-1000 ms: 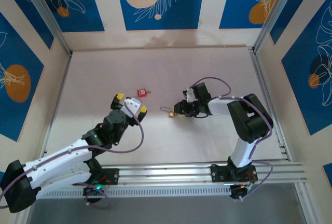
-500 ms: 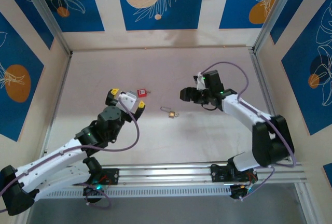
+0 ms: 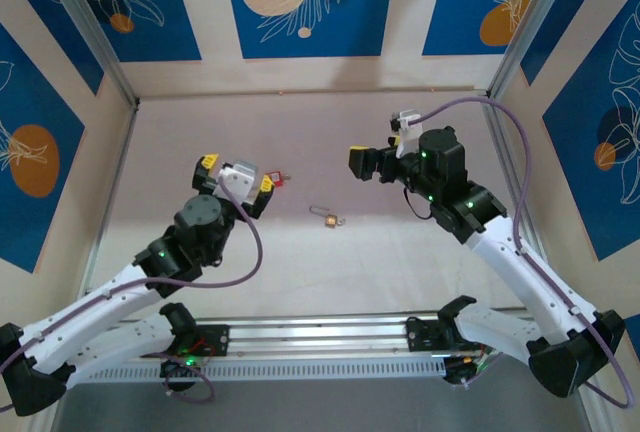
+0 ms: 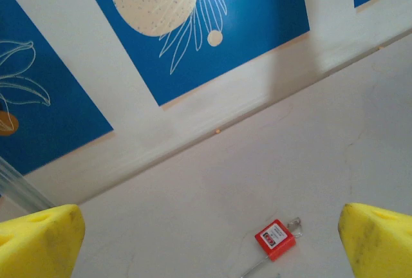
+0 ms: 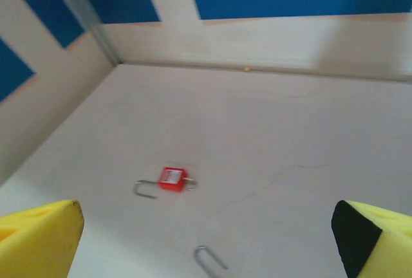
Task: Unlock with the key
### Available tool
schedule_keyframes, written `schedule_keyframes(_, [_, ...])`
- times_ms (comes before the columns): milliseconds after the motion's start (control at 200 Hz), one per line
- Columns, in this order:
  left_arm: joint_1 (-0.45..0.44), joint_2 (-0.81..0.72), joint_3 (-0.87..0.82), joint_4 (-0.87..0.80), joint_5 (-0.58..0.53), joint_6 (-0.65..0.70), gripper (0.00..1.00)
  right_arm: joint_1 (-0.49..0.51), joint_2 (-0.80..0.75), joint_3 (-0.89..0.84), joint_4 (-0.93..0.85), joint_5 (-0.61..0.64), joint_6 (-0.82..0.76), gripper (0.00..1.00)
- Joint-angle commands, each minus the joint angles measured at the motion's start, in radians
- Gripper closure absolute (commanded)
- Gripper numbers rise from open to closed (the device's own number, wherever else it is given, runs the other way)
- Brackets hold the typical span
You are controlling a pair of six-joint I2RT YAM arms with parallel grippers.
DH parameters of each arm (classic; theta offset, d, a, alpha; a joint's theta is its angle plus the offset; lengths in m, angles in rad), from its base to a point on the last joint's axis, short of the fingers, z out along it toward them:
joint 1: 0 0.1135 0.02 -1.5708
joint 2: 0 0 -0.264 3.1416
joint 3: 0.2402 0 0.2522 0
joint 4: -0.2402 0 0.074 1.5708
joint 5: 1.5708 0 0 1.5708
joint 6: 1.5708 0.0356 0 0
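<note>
While both arms hover raised | left hand [image 3: 237, 174] agape | right hand [image 3: 372, 158] agape

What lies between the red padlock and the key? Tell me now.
The brass padlock: in the top view, it lies between the red padlock and the key.

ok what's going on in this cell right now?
Two arms are set up to unlock a padlock with a key, and neither is holding anything at this moment. The left pincer and the right pincer are both open and empty. The key sits in the brass padlock on the table between the arms. The red padlock sits apart from it, close to the left pincer.
</note>
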Motion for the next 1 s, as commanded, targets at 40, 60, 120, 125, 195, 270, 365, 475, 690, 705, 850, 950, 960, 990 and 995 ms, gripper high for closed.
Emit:
schedule_keyframes(40, [0.041,0.004,-0.236,0.383,0.094,0.199,0.0,-0.068,0.045,-0.106,0.044,0.086,-0.021,0.01])
schedule_keyframes(60, [0.05,0.003,-0.263,0.419,0.107,0.201,0.0,-0.08,0.047,-0.123,0.059,0.068,-0.019,0.01])
schedule_keyframes(120, [0.093,0.002,-0.317,0.489,0.128,0.149,0.0,-0.116,0.056,-0.159,0.093,0.033,-0.017,0.01])
schedule_keyframes(125, [0.098,0.001,-0.319,0.49,0.131,0.144,0.0,-0.119,0.057,-0.16,0.094,0.033,-0.016,0.01])
schedule_keyframes(195, [0.166,-0.002,-0.337,0.462,0.174,0.087,0.0,-0.138,0.062,-0.194,0.126,0.035,-0.044,0.01])
schedule_keyframes(270, [0.234,0.012,-0.355,0.456,0.188,0.059,0.0,-0.152,0.04,-0.249,0.204,0.029,-0.098,0.01])
schedule_keyframes(365, [0.318,0.034,-0.412,0.544,0.22,0.046,0.0,-0.202,-0.009,-0.331,0.328,-0.107,-0.169,0.01])
schedule_keyframes(475, [0.413,0.059,-0.496,0.659,0.194,-0.063,0.0,-0.264,-0.043,-0.373,0.369,-0.223,-0.169,0.01])
schedule_keyframes(690, [0.54,0.149,-0.553,0.729,0.257,-0.086,0.0,-0.312,-0.044,-0.401,0.365,-0.329,-0.224,0.01])
schedule_keyframes(705, [0.549,0.169,-0.555,0.746,0.268,-0.089,0.0,-0.313,-0.043,-0.401,0.365,-0.331,-0.227,0.01])
schedule_keyframes(850, [0.628,0.473,-0.547,1.037,0.356,-0.122,0.0,-0.322,-0.045,-0.423,0.368,-0.329,-0.236,0.01])
schedule_keyframes(950, [0.637,0.7,-0.511,1.264,0.342,-0.127,0.0,-0.336,-0.045,-0.454,0.39,-0.33,-0.24,0.01])
schedule_keyframes(960, [0.637,0.721,-0.505,1.269,0.332,-0.134,0.0,-0.339,-0.045,-0.459,0.394,-0.328,-0.238,0.01])
schedule_keyframes(990, [0.648,0.785,-0.491,1.293,0.338,-0.15,0.0,-0.344,-0.043,-0.469,0.408,-0.324,-0.23,0.01])
schedule_keyframes(995, [0.65,0.797,-0.489,1.304,0.345,-0.145,0.0,-0.345,-0.042,-0.47,0.41,-0.324,-0.23,0.01])
